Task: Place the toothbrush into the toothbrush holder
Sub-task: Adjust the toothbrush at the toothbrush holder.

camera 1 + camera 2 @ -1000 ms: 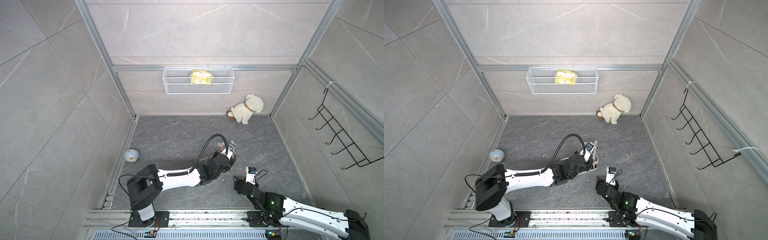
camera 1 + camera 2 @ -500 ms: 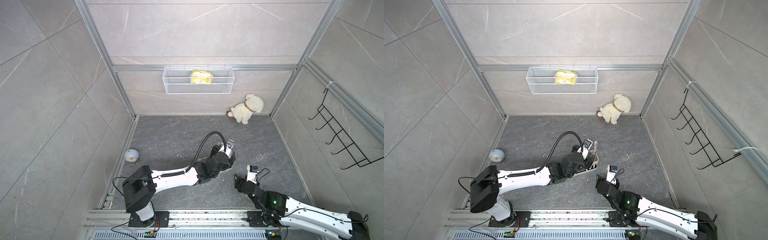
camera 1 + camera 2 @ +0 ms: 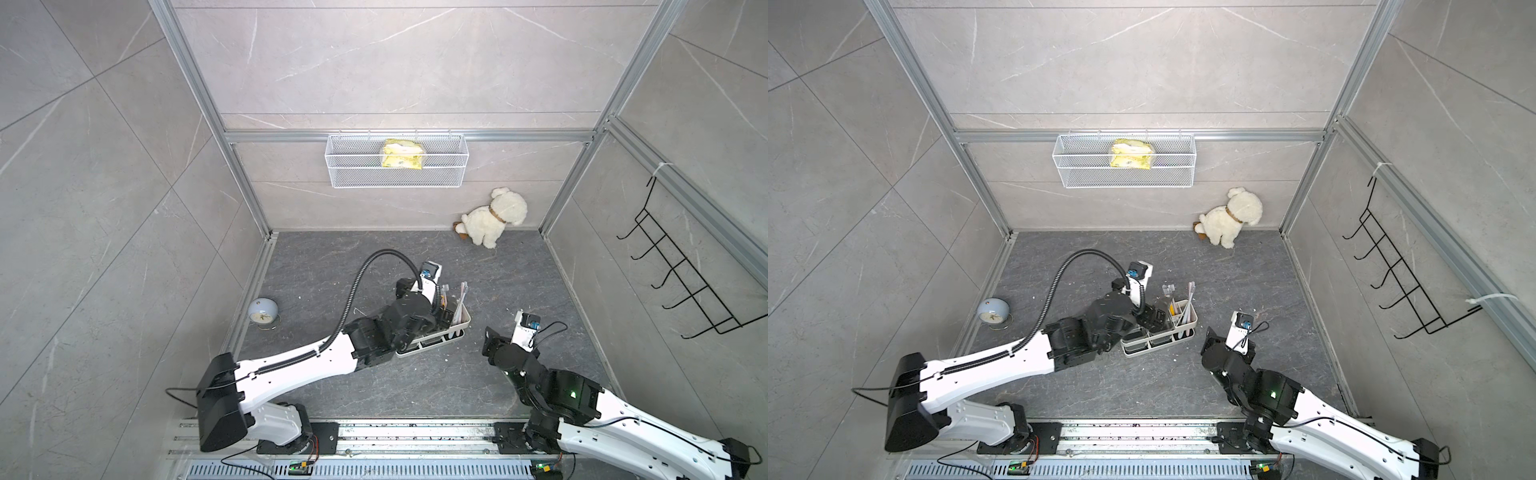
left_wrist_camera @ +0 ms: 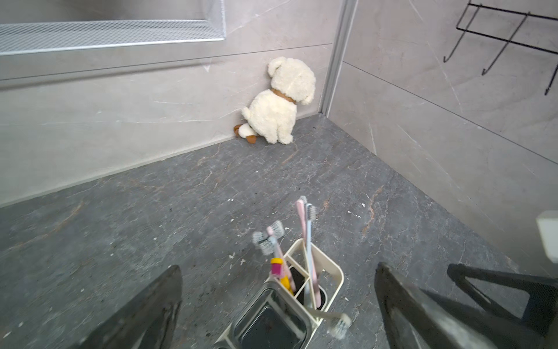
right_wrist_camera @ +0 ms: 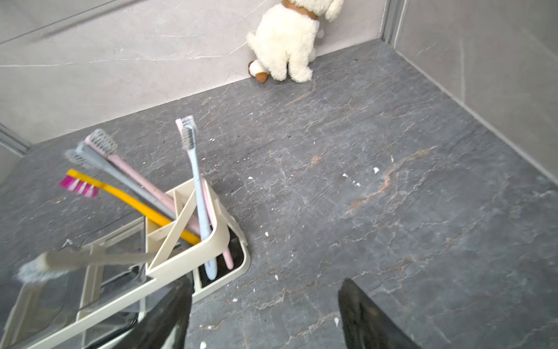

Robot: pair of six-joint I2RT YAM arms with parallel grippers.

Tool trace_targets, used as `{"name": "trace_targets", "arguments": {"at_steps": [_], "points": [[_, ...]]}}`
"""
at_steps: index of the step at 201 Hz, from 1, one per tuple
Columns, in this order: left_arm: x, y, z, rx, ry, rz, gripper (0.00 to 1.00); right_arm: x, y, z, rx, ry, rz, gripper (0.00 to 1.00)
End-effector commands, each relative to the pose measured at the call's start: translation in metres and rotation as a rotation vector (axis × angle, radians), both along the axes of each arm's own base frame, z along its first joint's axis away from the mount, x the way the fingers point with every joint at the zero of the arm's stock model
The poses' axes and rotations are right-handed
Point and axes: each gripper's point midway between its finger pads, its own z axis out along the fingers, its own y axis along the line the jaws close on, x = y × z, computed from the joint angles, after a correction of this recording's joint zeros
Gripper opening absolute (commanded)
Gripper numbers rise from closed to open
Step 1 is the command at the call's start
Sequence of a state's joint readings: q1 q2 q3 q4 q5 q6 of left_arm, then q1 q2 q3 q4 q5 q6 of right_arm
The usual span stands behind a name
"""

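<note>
- left gripper (image 4: 278, 266) hangs over the toothbrush holder (image 4: 339, 272), jaws spread wide, gripping nothing.
- beige toothbrush (image 5: 99, 259) lies blurred and low, handle at the holder's divided end, head out over the clear cups (image 4: 271, 323).
- best to lift straight up, clear of the standing brushes (image 4: 308, 241).

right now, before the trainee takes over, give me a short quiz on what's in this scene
1. True or false: the left tool is shut on a brush.
2. What lies in the wire basket? A towel; B yellow packet; C soap bottle.
3. In the toothbrush holder, what colour bristles has the yellow toothbrush?
Key: 1 false, it stands open; 2 B; 3 magenta.
</note>
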State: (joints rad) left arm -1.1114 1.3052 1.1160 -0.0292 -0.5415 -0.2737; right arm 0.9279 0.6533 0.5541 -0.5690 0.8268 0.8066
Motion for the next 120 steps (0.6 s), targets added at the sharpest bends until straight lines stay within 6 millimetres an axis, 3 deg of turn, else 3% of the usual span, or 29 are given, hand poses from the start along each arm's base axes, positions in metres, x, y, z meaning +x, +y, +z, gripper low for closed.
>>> {"name": "trace_targets", "arguments": {"at_steps": [1, 20, 33, 45, 60, 72, 83, 103, 120], "points": [[0.023, 0.069, -0.011, 0.007, 0.084, 0.179, 0.99, 0.027, 0.009, 0.009, -0.048, 0.030, 0.041, 0.78], [0.046, 0.141, -0.029, -0.008, 0.153, 0.358, 0.99, 0.064, -0.002, 0.028, -0.039, 0.034, 0.014, 0.79], [0.056, 0.192, -0.038, -0.016, 0.157, 0.514, 0.99, 0.096, -0.021, 0.033, 0.072, 0.057, -0.006, 0.79], [0.061, 0.231, -0.043, -0.004, 0.100, 0.639, 0.99, 0.132, -0.047, 0.027, 0.225, 0.102, -0.036, 0.79], [0.065, 0.271, -0.043, 0.048, 0.012, 0.803, 0.99, 0.174, -0.074, 0.003, 0.325, 0.223, -0.051, 0.80], [0.075, 0.285, -0.049, 0.161, -0.065, 0.847, 0.99, 0.197, -0.085, -0.019, 0.220, 0.330, -0.048, 0.78], [0.092, 0.278, -0.065, 0.336, -0.124, 0.755, 0.99, 0.209, -0.096, -0.035, 0.099, 0.351, -0.081, 0.78], [0.112, 0.290, -0.116, 0.553, -0.058, 0.793, 0.99, 0.208, -0.109, -0.066, 0.015, 0.316, -0.122, 0.78], [0.123, 0.293, -0.155, 0.596, 0.000, 0.782, 0.99, 0.203, -0.108, -0.083, 0.006, 0.258, -0.110, 0.79]]}}
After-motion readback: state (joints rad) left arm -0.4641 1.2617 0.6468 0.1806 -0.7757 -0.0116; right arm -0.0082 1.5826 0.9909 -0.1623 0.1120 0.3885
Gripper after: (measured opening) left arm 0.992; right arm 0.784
